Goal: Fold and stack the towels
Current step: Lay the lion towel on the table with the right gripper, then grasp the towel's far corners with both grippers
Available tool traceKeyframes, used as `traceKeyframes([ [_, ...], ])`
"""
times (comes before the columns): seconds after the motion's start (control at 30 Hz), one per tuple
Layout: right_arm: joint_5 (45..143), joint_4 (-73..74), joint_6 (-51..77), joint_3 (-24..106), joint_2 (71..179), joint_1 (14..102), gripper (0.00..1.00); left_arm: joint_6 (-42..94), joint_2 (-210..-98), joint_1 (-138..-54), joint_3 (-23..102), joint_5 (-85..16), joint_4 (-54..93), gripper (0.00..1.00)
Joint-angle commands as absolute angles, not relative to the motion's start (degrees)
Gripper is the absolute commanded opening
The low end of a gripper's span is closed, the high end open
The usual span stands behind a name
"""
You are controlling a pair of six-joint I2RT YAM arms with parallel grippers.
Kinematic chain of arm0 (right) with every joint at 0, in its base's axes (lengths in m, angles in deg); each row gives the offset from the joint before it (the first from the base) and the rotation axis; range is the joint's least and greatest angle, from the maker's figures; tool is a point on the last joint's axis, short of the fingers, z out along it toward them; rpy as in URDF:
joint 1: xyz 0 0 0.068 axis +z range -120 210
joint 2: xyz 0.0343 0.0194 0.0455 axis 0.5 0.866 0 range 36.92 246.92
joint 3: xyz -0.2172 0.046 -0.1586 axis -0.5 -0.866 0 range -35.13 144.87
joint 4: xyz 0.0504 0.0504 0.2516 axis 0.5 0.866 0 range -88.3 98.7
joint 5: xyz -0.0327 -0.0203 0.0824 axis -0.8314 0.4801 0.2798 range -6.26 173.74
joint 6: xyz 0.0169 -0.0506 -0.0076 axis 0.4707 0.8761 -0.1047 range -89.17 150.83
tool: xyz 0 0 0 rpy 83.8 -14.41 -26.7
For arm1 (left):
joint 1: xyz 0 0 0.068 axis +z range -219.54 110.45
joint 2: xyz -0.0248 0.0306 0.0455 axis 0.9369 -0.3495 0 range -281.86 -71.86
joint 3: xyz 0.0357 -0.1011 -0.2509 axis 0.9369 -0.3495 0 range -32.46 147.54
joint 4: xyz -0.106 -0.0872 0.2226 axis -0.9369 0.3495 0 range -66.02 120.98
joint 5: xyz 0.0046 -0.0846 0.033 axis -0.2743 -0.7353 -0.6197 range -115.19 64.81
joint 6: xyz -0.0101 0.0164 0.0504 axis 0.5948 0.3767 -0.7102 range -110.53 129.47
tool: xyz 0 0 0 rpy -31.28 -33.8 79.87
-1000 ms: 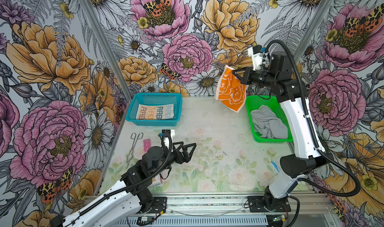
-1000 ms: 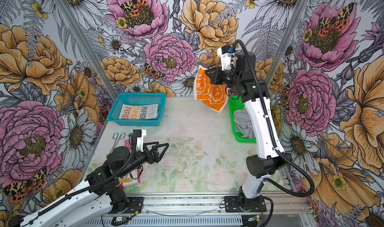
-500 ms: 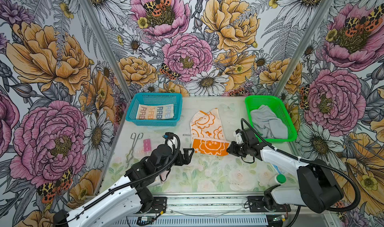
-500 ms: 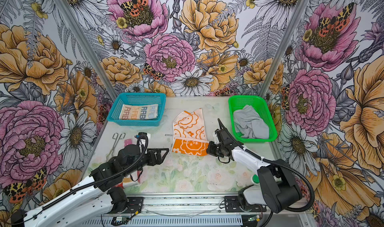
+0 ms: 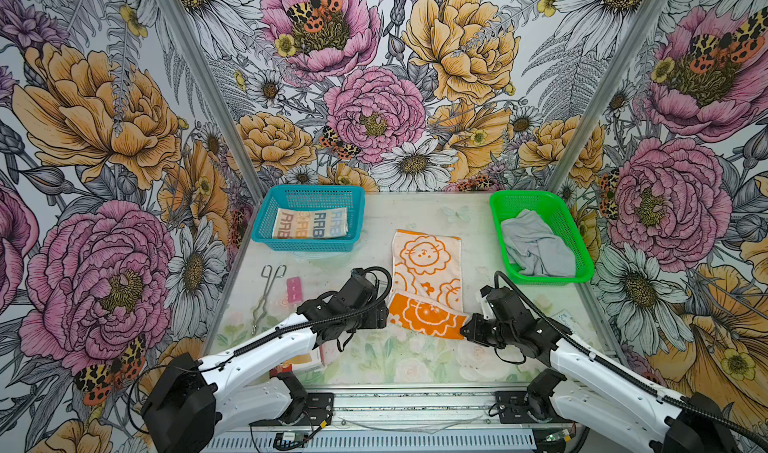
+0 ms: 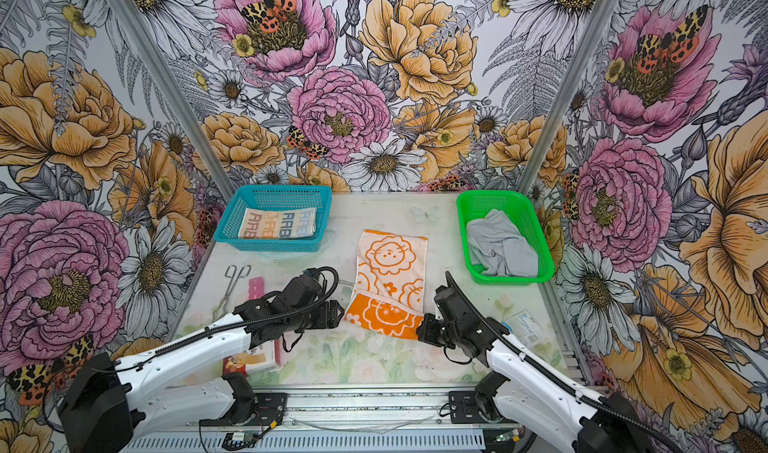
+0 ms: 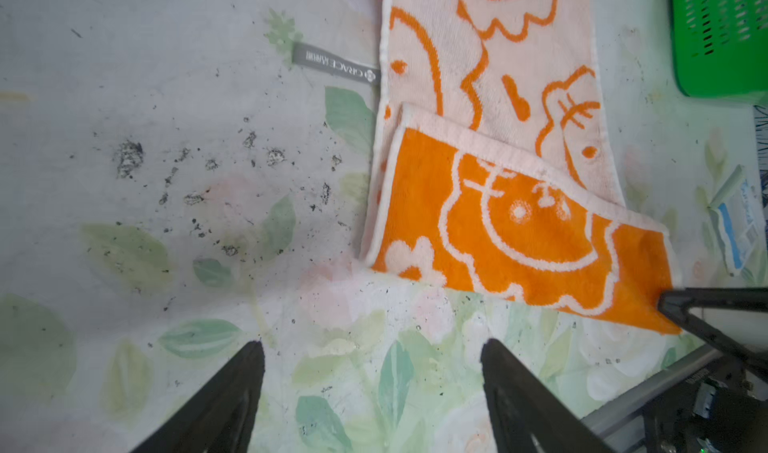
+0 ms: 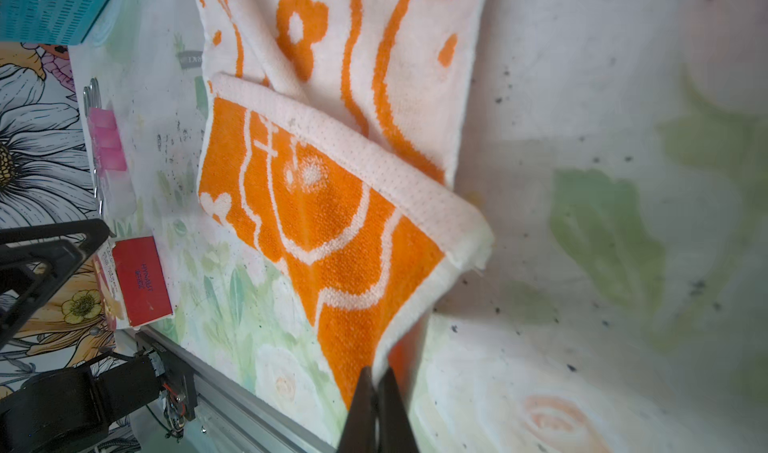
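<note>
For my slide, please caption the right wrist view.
Right gripper, shut, pinches the turned-over corner of the orange flowered towel on the table.

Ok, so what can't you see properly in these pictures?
Red box: the left arm covers most of it in both top views.
Grey towel: crumpled in the green basket, so its lower layers are hidden.
Packet: its smaller print is too tiny in both top views.
Pink thing beside the tongs: too small to name.
Orange towel: the corner inside the right claw is hidden by its fingers, right wrist view.

Repeated "RAB" runs across the cream towel (image 5: pixel 309 223). The grey tag (image 7: pixel 336 65) at the orange towel (image 7: pixel 498 222) edge reads "GRACE". The white packet (image 6: pixel 527 325) reads "Surgical".
</note>
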State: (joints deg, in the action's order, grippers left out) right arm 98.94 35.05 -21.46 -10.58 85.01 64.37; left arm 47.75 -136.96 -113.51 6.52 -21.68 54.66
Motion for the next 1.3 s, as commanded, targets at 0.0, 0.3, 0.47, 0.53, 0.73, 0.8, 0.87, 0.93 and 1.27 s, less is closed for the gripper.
traceKeyframes([
  [0.0,93.6,49.6,-24.1,-5.7,81.2,65.7,0.0,44.8,-140.3,-111.2,10.9,-21.5,50.9,0.81],
  [0.3,80.5,54.2,-8.9,15.9,99.0,60.7,0.7,32.0,-163.6,-104.8,34.3,-25.0,51.7,0.77],
  [0.47,80.2,43.9,1.6,28.7,117.8,52.8,0.72,27.8,-180.5,-102.2,49.5,-22.0,53.2,0.67],
  [0.53,81.0,40.4,4.2,33.5,124.6,50.2,0.72,26.6,-186.2,-101.3,54.6,-21.0,53.2,0.62],
  [0.73,82.9,33.4,7.1,40.1,139.8,45.5,0.68,25.7,-197.0,-99.4,64.1,-21.7,54.5,0.54],
  [0.8,83.4,32.3,7.3,41.5,143.0,44.8,0.66,25.3,-198.3,-99.4,65.3,-21.4,54.4,0.54],
  [0.87,84.3,31.5,7.6,42.7,145.6,44.1,0.64,24.9,-199.4,-99.5,66.3,-21.1,54.4,0.54],
  [0.93,85.2,30.5,7.6,43.7,147.9,43.3,0.62,24.7,-200.3,-99.4,67.4,-20.5,54.4,0.54],
  [1.27,86.7,28.8,7.4,46.5,153.3,40.9,0.56,24.5,-208.2,-99.0,76.7,-21.2,56.7,0.53],
])
